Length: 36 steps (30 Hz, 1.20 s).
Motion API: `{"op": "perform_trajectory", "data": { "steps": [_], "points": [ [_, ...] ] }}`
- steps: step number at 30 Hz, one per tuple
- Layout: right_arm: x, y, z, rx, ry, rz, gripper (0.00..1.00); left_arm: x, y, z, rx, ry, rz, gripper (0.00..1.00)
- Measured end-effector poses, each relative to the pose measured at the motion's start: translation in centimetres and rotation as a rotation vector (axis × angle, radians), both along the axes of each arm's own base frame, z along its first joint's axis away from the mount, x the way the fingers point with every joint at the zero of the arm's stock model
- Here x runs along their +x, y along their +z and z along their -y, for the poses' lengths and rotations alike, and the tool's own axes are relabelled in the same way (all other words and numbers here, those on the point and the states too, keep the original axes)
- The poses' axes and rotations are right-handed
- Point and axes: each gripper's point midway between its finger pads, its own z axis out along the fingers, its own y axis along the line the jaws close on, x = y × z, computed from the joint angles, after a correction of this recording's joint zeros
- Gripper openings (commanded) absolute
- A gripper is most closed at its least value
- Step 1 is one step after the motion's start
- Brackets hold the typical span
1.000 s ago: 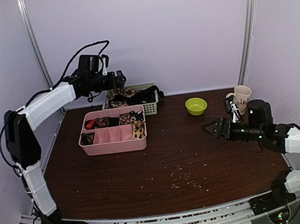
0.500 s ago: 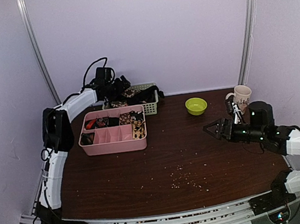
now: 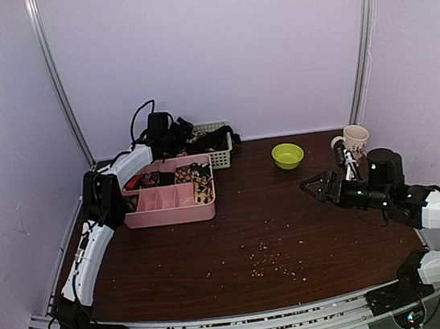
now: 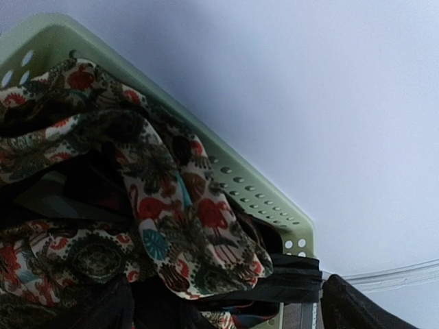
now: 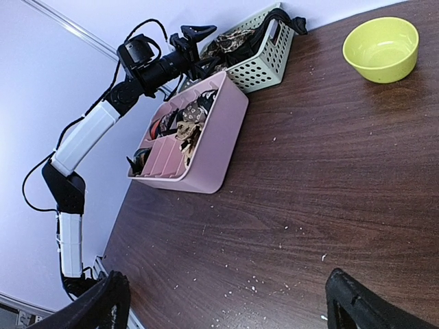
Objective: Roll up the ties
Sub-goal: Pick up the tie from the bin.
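Pale lilac walls [image 3: 212, 44] on three sides, plain, evenly and softly lit. Grey upright rail [image 3: 58, 80] at 11 o'clock, second rail [image 3: 362, 32] at 1 o'clock, both leaning slightly outward. Dark brown wood-grain table [image 3: 215, 246] across the middle, flecked with pale crumbs [image 3: 267, 265] toward 6 o'clock. Silver slotted metal frame [image 3: 250, 328] along the near edge at 6 o'clock.

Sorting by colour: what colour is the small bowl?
Yellow-green bowl, clearest in the right wrist view.
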Motion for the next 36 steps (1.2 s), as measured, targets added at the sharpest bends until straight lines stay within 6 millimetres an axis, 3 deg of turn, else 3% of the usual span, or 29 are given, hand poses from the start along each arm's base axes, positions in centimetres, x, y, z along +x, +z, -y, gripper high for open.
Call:
{"op": "perform_trajectory", "data": {
  "steps": [7,13,17,19,22,25,36],
  "points": [
    [0.4,-0.4,0.6,-0.004,-0.042,-0.019,1.0,1.9,0.8,-1.3,-0.096,0.055,0.063,0.93],
    [0.6,-1.0,1.3,-0.026,-0.08,-0.043,0.99,2.6,-1.3,-1.8,-0.166,0.089,0.048,0.8],
    [0.7,-1.4,1.7,-0.035,-0.101,-0.057,1.0,2.8,-2.5,-1.7,-0.19,0.103,0.039,0.63],
    [0.7,-1.5,1.8,-0.035,-0.106,-0.063,1.0,2.8,-2.5,-1.6,-0.201,0.104,0.042,0.48],
    [0.8,-1.6,1.9,-0.034,-0.115,-0.071,1.0,2.9,-2.2,-1.6,-0.224,0.11,0.046,0.16],
    [0.8,-1.8,2.2,-0.037,-0.125,-0.076,0.99,3.0,-1.8,-1.5,-0.235,0.109,0.059,0.0],
    [0.7,-1.2,2.3,-0.026,-0.128,-0.063,0.98,2.5,0.4,-1.4,-0.151,0.058,0.14,0.0]
  ]
}}
